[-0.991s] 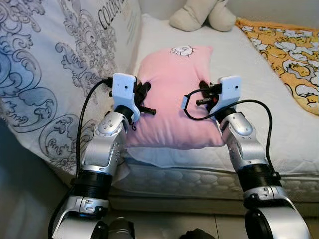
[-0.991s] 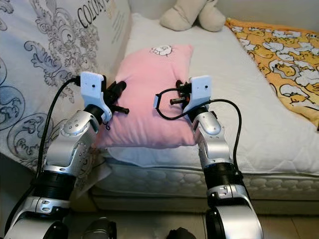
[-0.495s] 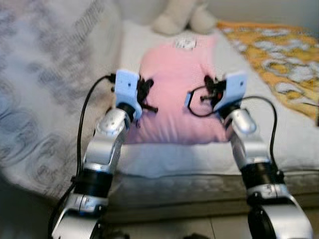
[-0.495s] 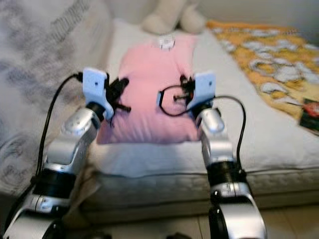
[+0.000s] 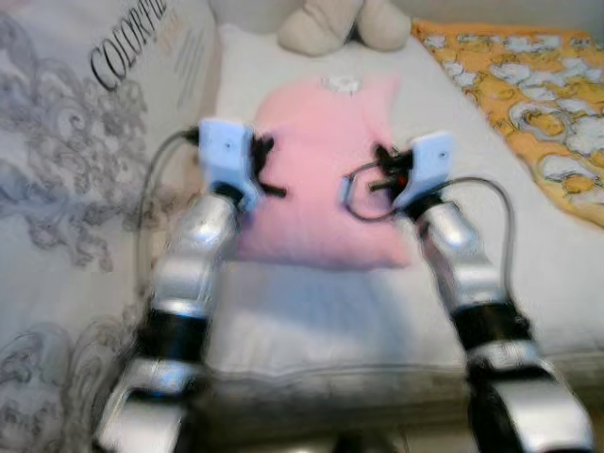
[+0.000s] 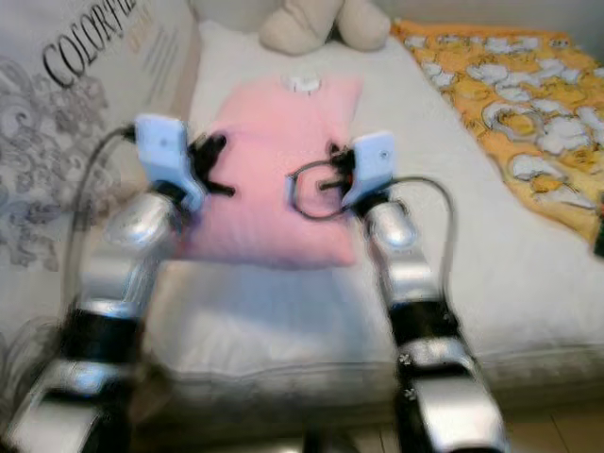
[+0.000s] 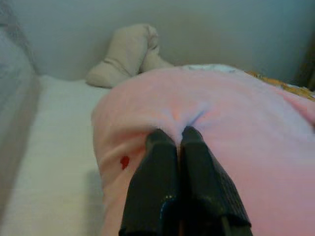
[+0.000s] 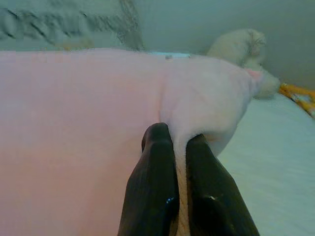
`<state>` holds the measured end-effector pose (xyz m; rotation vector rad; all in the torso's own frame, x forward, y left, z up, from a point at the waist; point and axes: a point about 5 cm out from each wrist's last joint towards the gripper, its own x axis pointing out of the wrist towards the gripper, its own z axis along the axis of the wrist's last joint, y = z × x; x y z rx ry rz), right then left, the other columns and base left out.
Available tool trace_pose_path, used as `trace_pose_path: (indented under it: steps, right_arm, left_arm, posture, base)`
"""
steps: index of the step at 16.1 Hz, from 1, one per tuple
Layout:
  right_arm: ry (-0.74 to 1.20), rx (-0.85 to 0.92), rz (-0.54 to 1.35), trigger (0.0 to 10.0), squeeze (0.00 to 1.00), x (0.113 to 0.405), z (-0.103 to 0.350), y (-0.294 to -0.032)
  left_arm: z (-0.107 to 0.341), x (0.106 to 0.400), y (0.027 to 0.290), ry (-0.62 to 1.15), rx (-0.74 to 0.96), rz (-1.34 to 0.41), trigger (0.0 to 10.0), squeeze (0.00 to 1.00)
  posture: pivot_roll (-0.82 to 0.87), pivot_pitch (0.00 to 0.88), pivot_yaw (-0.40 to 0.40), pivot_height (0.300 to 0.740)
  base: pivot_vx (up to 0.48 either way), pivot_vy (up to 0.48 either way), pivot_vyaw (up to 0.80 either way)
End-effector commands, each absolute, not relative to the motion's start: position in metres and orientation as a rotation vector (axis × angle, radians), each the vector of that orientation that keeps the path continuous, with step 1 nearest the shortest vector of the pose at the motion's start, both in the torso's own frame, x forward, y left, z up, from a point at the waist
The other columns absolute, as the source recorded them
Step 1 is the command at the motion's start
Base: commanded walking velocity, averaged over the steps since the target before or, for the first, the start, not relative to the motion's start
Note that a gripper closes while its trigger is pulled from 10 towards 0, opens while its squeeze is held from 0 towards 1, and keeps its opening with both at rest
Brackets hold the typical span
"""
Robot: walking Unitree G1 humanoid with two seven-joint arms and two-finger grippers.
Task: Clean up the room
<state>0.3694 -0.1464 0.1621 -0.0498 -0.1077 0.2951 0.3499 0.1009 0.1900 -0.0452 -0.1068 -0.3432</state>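
A pink pillow (image 5: pixel 321 170) with a small white patch near its far end is held up above the white mattress (image 5: pixel 311 302). My left gripper (image 5: pixel 269 179) is shut on the pillow's left edge; the left wrist view shows its fingers (image 7: pixel 162 147) pinching a fold of the pink pillow (image 7: pixel 236 128). My right gripper (image 5: pixel 377 170) is shut on the pillow's right edge, and in the right wrist view the fingertips (image 8: pixel 158 140) clamp a ridge of the pink pillow (image 8: pixel 74 128). Both arms reach forward over the bed's front edge.
A large white patterned duvet (image 5: pixel 75 170) with printed lettering is heaped on the left. A beige plush toy (image 5: pixel 340 24) sits at the head of the bed. An orange patterned blanket (image 5: pixel 528 104) covers the right side. Bare mattress lies to the right of the pillow.
The whole view has shifted and blurred, so the camera has moved closer over the bed. Both grippers keep their hold on the pink pillow, which now appears farther over the mattress.
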Motion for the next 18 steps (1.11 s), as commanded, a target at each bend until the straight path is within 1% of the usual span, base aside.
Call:
trace_pose_path:
  steps: [1,2,6,7,9,10,12,15,18]
  right_arm:
    - [-0.149,-0.051,0.318,0.0,0.0,0.376,0.179,-0.142]
    - [-0.129,-0.045,0.347,0.0,0.0,0.385,0.186,-0.138]
    - [-0.086,-0.02,0.368,0.0,0.0,0.4,0.196,-0.133]
    - [-0.067,-0.015,0.37,0.0,0.0,0.403,0.196,-0.13]
    - [-0.053,-0.014,0.371,0.0,0.0,0.406,0.196,-0.127]
    - [-0.026,-0.015,0.365,0.0,0.0,0.407,0.193,-0.124]
    - [-0.021,-0.025,0.373,0.0,0.0,0.408,0.192,-0.121]
    - [-0.03,-0.029,0.384,0.0,0.0,0.406,0.189,-0.118]
    - [-0.079,-0.026,0.345,0.0,0.0,0.406,0.192,-0.128]
  left_arm:
    - [0.205,0.354,0.116,-0.159,-0.031,-0.281,0.0,0.0]
    - [0.207,0.356,0.116,-0.157,-0.022,-0.261,0.0,0.0]
    - [0.21,0.363,0.113,-0.149,0.025,-0.285,0.0,0.0]
    - [0.209,0.368,0.113,-0.135,0.062,-0.288,0.0,0.0]
    - [0.205,0.374,0.115,-0.113,0.087,-0.282,0.0,0.0]
    - [0.199,0.383,0.118,-0.074,0.117,-0.269,0.0,0.0]
    - [0.2,0.387,0.115,-0.069,0.119,-0.271,0.0,0.0]
    - [0.202,0.387,0.11,-0.082,0.096,-0.282,0.0,0.0]
    - [0.2,0.382,0.109,-0.108,0.07,-0.287,0.0,0.0]
  posture:
    - [0.05,0.0,-0.036,0.71]
    - [0.06,0.0,-0.037,0.71]
    - [0.1,0.0,-0.06,0.71]
    - [0.12,0.0,-0.067,0.71]
    - [0.14,0.0,-0.075,0.71]
    - [0.15,0.0,-0.078,0.71]
    - [0.15,0.0,-0.077,0.71]
    - [0.14,0.0,-0.076,0.71]
    - [0.13,0.0,-0.073,0.71]
  base:
    - [0.0,0.42,0.0]
    - [0.398,0.266,0.0]
    - [0.0,0.0,0.0]
    - [0.0,0.0,0.0]
    - [0.0,0.0,0.0]
    - [0.0,0.0,0.0]
    - [0.0,0.0,0.0]
    - [0.0,0.0,0.0]
    - [0.0,0.0,0.0]
